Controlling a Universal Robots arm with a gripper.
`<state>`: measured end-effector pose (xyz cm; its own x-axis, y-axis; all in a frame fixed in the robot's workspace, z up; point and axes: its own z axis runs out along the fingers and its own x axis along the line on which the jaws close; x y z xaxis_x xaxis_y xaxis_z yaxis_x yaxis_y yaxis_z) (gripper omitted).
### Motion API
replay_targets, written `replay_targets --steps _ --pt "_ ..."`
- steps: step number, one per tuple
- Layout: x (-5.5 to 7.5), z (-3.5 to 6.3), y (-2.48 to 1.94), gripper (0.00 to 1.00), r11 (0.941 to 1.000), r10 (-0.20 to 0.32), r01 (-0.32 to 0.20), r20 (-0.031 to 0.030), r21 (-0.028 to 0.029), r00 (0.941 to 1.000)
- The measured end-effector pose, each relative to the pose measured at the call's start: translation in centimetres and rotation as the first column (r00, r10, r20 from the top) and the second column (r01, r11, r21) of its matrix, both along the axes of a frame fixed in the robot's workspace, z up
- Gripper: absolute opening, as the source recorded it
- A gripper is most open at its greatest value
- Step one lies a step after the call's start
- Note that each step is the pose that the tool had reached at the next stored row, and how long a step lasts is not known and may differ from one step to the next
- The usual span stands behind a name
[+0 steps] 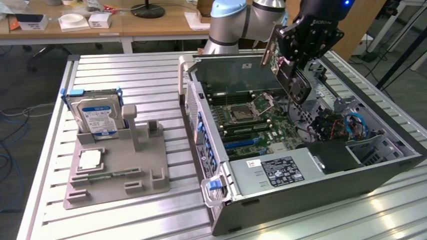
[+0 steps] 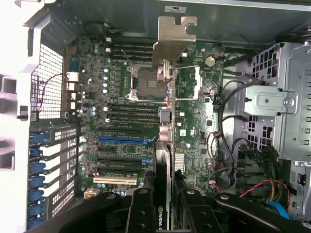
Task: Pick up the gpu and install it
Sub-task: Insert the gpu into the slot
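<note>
Clamped on a thin flat gpu (image 1: pixel 295 80) (green circuit board, black cooler on one face, silver metal bracket at one end), with the black fingers of the dark gripper (image 1: pixel 299 56) pressed against its two faces. Mounted on a pale grey arm (image 1: pixel 230 20) with light blue joint caps.

Held in the air, well above the slatted aluminium bench (image 1: pixel 133 75), over the open grey-black computer case (image 1: pixel 373 170) and its green motherboard (image 1: pixel 267 122), apart from the board. Tilted in the exterior view, one long edge turned down toward the board, near the case's far wall.

From the wrist, seen edge-on: running straight out from between the two black fingers (image 2: pixel 141 213), with the bracket (image 2: pixel 172 39) at the far end, in front of the square processor socket (image 2: pixel 146 80). Beside that line, on the board, a long blue expansion slot (image 2: pixel 121 139).

Toward the bench's edge on the exterior view's right, the case, lying on its side with the open face up. Toward the bench's edge on the exterior view's left, a grey plastic holder tray (image 1: pixel 133 155). At the tray's far corner, upright, a boxy hard drive (image 1: pixel 99 117) with a blue-white label. Flat on the tray and nearer, a square silver processor chip (image 1: pixel 90 159). Just beside that, a small narrow green memory stick (image 1: pixel 107 174). Well apart from all three, the gpu.
</note>
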<state>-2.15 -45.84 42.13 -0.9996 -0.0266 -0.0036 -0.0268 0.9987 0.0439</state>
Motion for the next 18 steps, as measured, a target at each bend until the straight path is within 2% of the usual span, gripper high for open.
replay_targets --steps 7,18 --pt "0.0 0.0 0.0 0.26 1.0 0.003 -0.003 0.0 0.0 1.0" --pt "0.0 0.0 0.0 0.26 0.9982 0.061 -0.061 0.0 0.0 0.9982"
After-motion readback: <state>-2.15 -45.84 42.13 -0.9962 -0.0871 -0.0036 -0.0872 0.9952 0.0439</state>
